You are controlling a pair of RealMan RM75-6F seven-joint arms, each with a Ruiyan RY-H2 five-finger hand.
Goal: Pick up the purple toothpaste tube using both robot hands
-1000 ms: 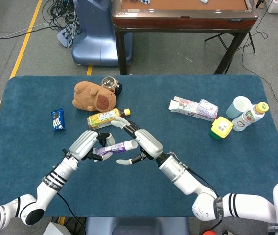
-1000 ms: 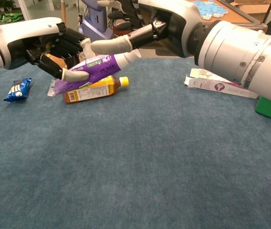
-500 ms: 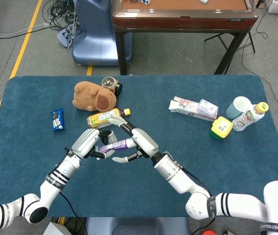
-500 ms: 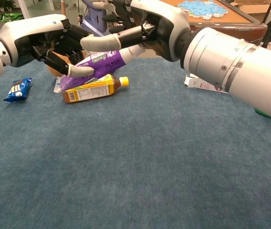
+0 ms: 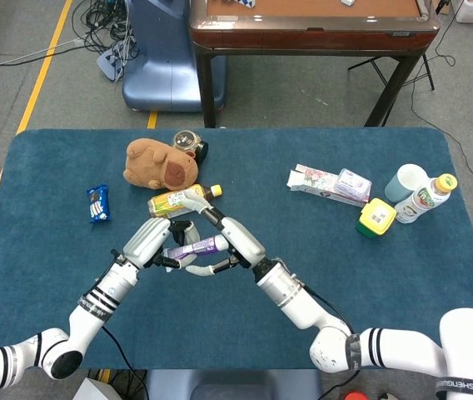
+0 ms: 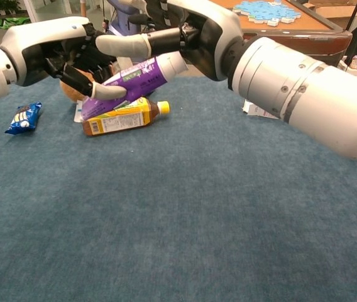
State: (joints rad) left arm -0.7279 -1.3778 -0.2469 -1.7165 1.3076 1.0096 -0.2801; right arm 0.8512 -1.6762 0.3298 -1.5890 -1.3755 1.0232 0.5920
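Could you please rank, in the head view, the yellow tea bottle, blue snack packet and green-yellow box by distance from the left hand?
1. Yellow tea bottle, just behind the left hand.
2. Blue snack packet, further left.
3. Green-yellow box, far right.

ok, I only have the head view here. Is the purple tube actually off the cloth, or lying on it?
Observer: Off it. The chest view shows the purple toothpaste tube clear above the table.
Operator: Level?
Observer: No, it's tilted, with the cap end higher and the flat end lower, in front of the yellow bottle.
Operator: Grip on each end?
Observer: The left hand holds the lower end with a fingertip wrapped across the tube's front. The right hand is open at the cap end, not gripping it, with one finger stretched out above the tube.
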